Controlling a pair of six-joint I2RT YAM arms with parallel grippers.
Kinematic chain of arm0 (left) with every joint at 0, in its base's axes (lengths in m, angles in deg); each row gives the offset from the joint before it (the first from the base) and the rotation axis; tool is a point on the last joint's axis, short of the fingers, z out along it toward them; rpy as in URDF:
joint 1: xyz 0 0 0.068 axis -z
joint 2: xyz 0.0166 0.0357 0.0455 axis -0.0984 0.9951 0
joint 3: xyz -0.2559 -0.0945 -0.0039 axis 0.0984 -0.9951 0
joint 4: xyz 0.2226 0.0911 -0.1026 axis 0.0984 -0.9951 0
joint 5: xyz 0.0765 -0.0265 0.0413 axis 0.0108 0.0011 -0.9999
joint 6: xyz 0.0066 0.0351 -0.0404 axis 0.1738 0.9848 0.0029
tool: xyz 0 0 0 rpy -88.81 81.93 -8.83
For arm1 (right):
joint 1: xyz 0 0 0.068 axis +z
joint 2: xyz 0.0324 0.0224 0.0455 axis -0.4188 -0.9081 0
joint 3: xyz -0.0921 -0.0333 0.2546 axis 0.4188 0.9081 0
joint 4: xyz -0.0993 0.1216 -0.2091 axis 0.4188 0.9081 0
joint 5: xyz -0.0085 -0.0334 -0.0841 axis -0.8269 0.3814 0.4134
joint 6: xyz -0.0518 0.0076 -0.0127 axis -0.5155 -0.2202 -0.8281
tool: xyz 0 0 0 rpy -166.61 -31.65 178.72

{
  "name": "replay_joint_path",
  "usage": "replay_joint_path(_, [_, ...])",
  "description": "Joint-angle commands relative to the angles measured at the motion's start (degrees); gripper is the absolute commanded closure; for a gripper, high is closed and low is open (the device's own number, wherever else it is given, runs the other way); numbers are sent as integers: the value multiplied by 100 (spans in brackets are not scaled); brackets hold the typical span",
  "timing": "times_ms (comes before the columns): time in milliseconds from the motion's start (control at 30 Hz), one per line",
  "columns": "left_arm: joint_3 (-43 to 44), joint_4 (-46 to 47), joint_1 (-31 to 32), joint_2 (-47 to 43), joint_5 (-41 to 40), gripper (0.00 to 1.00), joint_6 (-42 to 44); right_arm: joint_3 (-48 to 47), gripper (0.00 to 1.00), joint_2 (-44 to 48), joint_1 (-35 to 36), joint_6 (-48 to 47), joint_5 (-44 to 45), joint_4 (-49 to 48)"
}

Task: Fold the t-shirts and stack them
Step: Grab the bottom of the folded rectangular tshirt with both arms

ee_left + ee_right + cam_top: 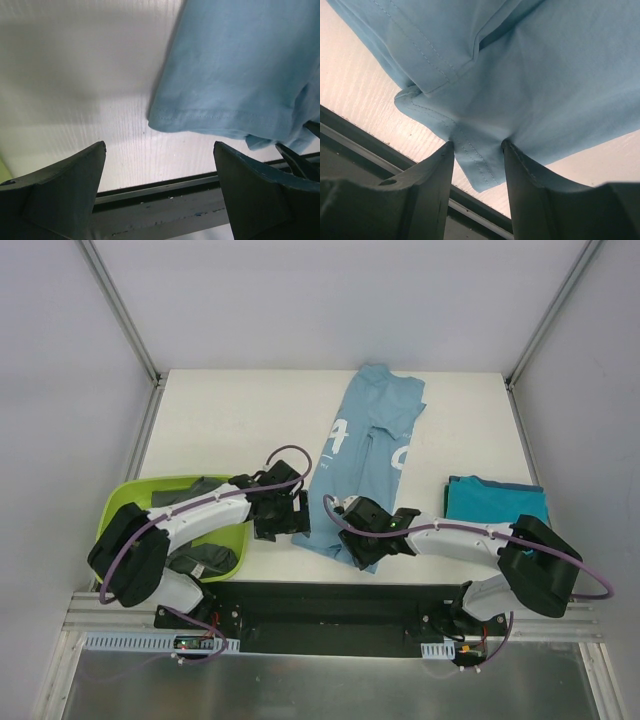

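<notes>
A light blue t-shirt (365, 455) with white marks lies folded lengthwise down the middle of the table, and a folded teal t-shirt (495, 502) lies at the right. My left gripper (283, 525) hovers open just left of the blue shirt's near-left corner. In the left wrist view the left gripper (160, 150) has only bare table between its fingers, and the shirt's hem (220, 120) lies beyond them. My right gripper (355, 542) is at the shirt's near edge. In the right wrist view the right gripper (477, 145) stands partly open astride the hem corner (480, 170), and the cloth (545, 75) puckers at both fingertips.
A lime-green tub (120, 502) at the near left holds dark grey t-shirts (205, 558). The black mounting rail (330, 600) runs along the table's near edge, close below both grippers. Grey walls and metal posts enclose the table.
</notes>
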Motion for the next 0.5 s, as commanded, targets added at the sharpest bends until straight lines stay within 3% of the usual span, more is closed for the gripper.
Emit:
replay_joint_path(0, [-19,416,58,359,157,12,-235,280,53,-183,6,174,-459,276])
replay_joint_path(100, [-37,705,49,640,157,13,-218,394,53,-122,-3,209,-529,171])
replay_joint_path(200, [16,741,49,948,191,26,-227,438,53,-86,-12,218,-547,109])
replay_joint_path(400, [-186,785,49,1064,289,89,-270,482,53,-77,-12,359,-327,171])
replay_joint_path(467, [-274,777,41,985,227,100,-297,517,54,-34,23,359,-406,109])
